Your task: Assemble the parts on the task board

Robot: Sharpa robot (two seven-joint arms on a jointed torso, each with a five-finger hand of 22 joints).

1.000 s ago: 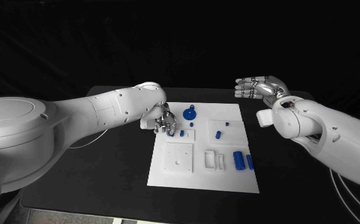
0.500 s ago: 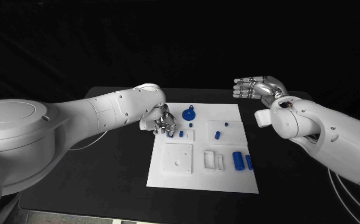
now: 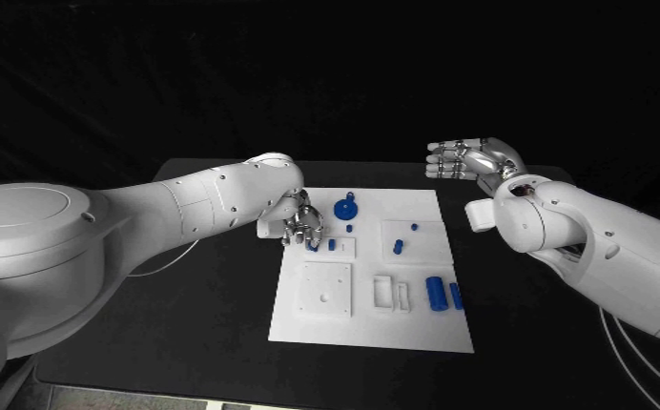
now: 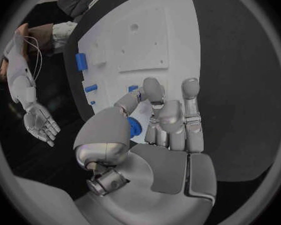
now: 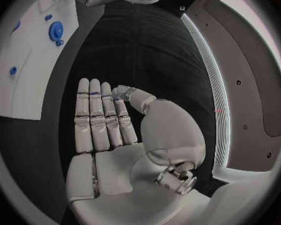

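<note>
The left hand's (image 3: 298, 222) fingers (image 4: 189, 101) hang pointing down over the near-left corner of the task board's (image 3: 426, 326) far half, curled closed. In the left wrist view a small blue part (image 4: 135, 126) sits between the thumb and the nearest finger; whether it is pinched or merely lies on the board behind them, I cannot tell. Just beyond those fingertips, toward the board's middle, stand two short blue pegs (image 3: 333, 243), and a little further out the round blue disc (image 3: 347, 210) with its knob. Further still, across the board, another blue peg (image 3: 399, 247) stands by a white block, and two blue cylinders (image 3: 438, 294) lie side by side, their long axes running toward the robot. The right hand (image 3: 467, 159) hovers well apart, off the board's far right corner above the table (image 3: 206, 315), fingers straight, together and holding nothing. The left hand is far nearer the pegs, so the next placement likely falls to it.
</note>
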